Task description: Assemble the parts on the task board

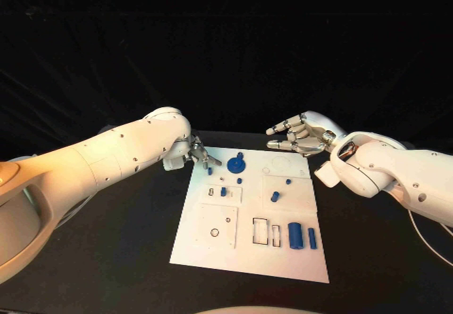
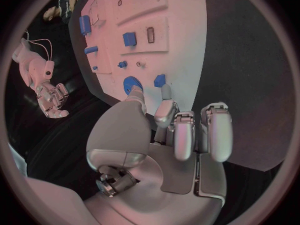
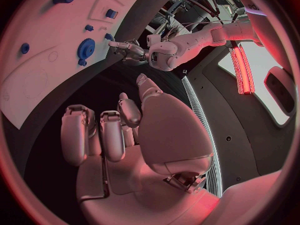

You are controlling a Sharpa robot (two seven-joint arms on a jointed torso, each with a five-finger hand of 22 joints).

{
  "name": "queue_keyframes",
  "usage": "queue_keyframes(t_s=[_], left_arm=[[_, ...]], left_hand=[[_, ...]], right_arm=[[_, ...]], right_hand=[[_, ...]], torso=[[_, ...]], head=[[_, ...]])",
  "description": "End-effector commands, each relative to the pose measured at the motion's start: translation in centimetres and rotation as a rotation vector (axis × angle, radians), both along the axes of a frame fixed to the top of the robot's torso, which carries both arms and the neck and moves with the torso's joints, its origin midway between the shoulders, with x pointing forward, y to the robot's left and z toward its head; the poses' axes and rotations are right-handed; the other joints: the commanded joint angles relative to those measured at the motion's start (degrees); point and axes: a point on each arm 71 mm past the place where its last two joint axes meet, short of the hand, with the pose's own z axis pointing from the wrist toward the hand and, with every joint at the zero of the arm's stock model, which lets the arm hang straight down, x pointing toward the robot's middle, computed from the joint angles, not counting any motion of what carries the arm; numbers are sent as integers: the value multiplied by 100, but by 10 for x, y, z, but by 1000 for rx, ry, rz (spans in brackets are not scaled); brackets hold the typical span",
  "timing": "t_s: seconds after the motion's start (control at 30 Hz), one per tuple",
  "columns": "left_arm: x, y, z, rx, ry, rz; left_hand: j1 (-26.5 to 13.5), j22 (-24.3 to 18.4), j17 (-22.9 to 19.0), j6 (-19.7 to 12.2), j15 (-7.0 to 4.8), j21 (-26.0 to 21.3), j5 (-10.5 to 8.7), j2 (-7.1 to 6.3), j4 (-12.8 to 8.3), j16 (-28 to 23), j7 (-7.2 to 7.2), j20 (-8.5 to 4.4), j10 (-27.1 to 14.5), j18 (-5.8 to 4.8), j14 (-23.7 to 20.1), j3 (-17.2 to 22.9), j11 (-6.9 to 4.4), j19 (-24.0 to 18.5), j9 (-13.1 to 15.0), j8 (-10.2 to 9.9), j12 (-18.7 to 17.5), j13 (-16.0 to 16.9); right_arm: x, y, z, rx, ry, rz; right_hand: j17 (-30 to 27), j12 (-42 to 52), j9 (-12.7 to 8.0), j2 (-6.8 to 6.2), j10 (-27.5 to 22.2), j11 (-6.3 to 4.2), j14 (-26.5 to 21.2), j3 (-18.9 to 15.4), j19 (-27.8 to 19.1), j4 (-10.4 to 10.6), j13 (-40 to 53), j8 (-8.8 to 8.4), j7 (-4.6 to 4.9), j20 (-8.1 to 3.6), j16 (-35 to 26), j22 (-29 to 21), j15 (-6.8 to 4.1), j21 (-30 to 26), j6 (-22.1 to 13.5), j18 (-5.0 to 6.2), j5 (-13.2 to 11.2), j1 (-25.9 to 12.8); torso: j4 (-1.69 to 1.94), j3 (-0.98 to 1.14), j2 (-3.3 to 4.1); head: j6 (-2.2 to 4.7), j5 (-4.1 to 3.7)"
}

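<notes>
The task board point(image 1: 247, 258) lies flat in the middle of the black bench point(image 1: 113, 261), and the job looks early to midway at best. Blue parts are scattered across it: a gear-like blue disc point(image 1: 235, 164) near the far edge, a small blue peg point(image 1: 239, 180) just below it, another small piece point(image 1: 224, 191) at a slot on the left side, one more point(image 1: 275, 195) toward the right, and two long blue bars point(image 1: 295, 234) lying side by side near the front right. Beside those bars, two dark rectangular slots point(image 1: 260, 231) stand open and unfilled, and a small round hole point(image 1: 215, 232) in the front left panel is empty too. So plenty is left to seat, as far as I can judge.

The left robot hand point(image 1: 198, 156) is right at the board's far left corner, fingertips reaching down toward the gear and a small blue block point(image 2: 160, 80) next to it. In the left wrist view the fingers point(image 2: 167, 105) sit just beside that block, with the thumb tip near the gear; whether anything is truly pinched, I cannot tell.

The right robot hand point(image 1: 298, 137) hovers off the board's far right corner, fingers loosely curled but apart, carrying nothing.

Whether the gear and small pegs are properly seated or merely resting on the plate is too fine to call.
</notes>
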Motion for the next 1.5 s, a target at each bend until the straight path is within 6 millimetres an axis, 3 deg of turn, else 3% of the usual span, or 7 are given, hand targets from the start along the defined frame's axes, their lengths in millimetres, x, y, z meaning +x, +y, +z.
queue_keyframes(t_s=[0.03,0.57,1.3,1.5], left_arm=[[-1,-3,-1,-4,13,-29],[0,0,-4,24,29,-17],[0,-3,-8,28,37,-18],[0,-4,-8,18,31,-10]], left_hand=[[103,758,1509,48,-45,37,14,70,-27,18,6,-53,50,-34,613,-22,3,221,17,47,19,11],[604,769,1509,38,-77,38,16,223,-120,18,-28,-90,59,-35,613,113,-30,221,125,210,16,3],[878,787,1509,26,-97,44,18,283,-190,18,-59,-109,84,-38,613,321,-56,226,204,318,35,22],[1033,779,1509,0,-107,36,20,375,-238,18,-77,-117,93,-35,613,480,-74,221,217,331,39,29]], right_arm=[[0,1,-1,-5,-2,13],[0,2,-2,-5,0,14],[-1,3,-2,-5,1,18],[-1,3,-2,-5,2,18]], right_hand=[[614,-23,7,38,-20,1,398,-36,-32,-8,-3,14,3,-3,-23,-4,-7,-26,19,58,36,-19],[610,-29,7,51,-23,0,398,-35,-33,-13,-12,14,2,-4,-27,-8,-8,-30,21,58,50,-15],[610,-29,7,51,-23,0,398,-35,-33,-13,-12,14,2,-4,-27,-8,-8,-30,21,58,50,-15],[610,-29,7,51,-23,0,398,-35,-33,-13,-12,14,2,-4,-27,-8,-8,-30,21,58,50,-15]], torso=[[8,8,-7],[12,5,-5],[9,11,-10],[9,11,-9]], head=[[-3,-4],[-17,19],[-37,16],[-36,15]])
